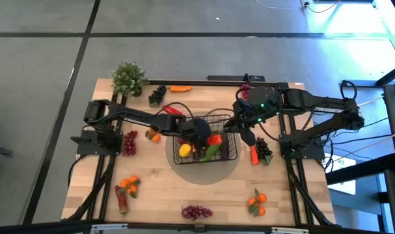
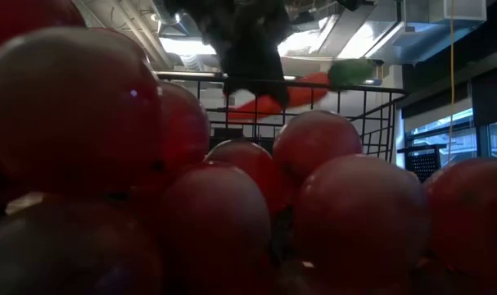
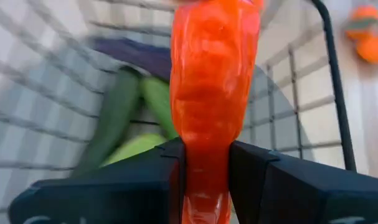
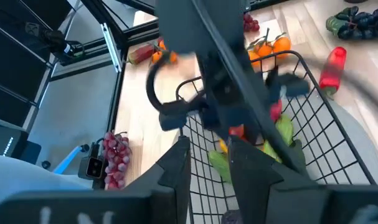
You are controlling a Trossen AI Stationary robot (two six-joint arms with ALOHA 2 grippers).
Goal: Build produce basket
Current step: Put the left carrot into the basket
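two dark fingers of the left gripper (image 3: 204, 180) pinched an orange-red carrot (image 3: 215, 93) over the basket (image 1: 228, 151), which sat mid-table with a lemon (image 1: 185, 150) and green pieces inside. the right gripper (image 4: 208, 163) hovered at the basket's far rim, fingers narrowly apart well above the wire. grapes (image 1: 196, 212), oranges (image 1: 257, 203) and other produce lay scattered around the table (image 1: 151, 188).

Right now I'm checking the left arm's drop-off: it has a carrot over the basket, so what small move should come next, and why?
Probably lower a little and open. The left gripper is shut on the orange carrot above the basket, with green produce already lying below it inside the wire walls, so releasing there should land it in the basket. The right gripper seems to hover well above the basket's rim.
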